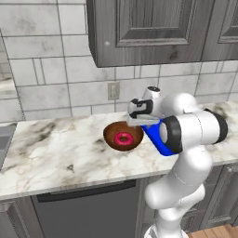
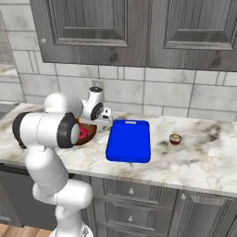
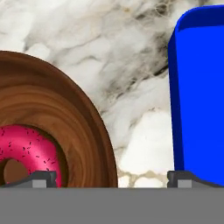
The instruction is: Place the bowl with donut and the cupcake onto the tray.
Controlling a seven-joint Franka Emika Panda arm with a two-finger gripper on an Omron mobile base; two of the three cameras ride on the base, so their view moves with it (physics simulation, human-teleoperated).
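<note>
The reddish-brown bowl (image 1: 122,135) sits on the marble counter with the pink-iced donut (image 1: 123,138) inside it. Just to its right lies the blue tray (image 2: 128,141), with nothing on it. The small cupcake (image 2: 175,139) stands on the counter right of the tray. My gripper (image 3: 113,178) hovers open above the gap between bowl and tray. One fingertip (image 3: 43,178) is over the bowl's right side near the donut (image 3: 26,151), the other over the tray's left rim (image 3: 176,100). Nothing is held. The arm hides part of the tray in the left base view.
Grey upper cabinets (image 2: 139,28) hang above the tiled wall with an outlet (image 1: 113,90). A sink edge (image 1: 5,139) shows at the far left. Bare counter (image 1: 56,148) stretches left of the bowl, and more lies right of the cupcake.
</note>
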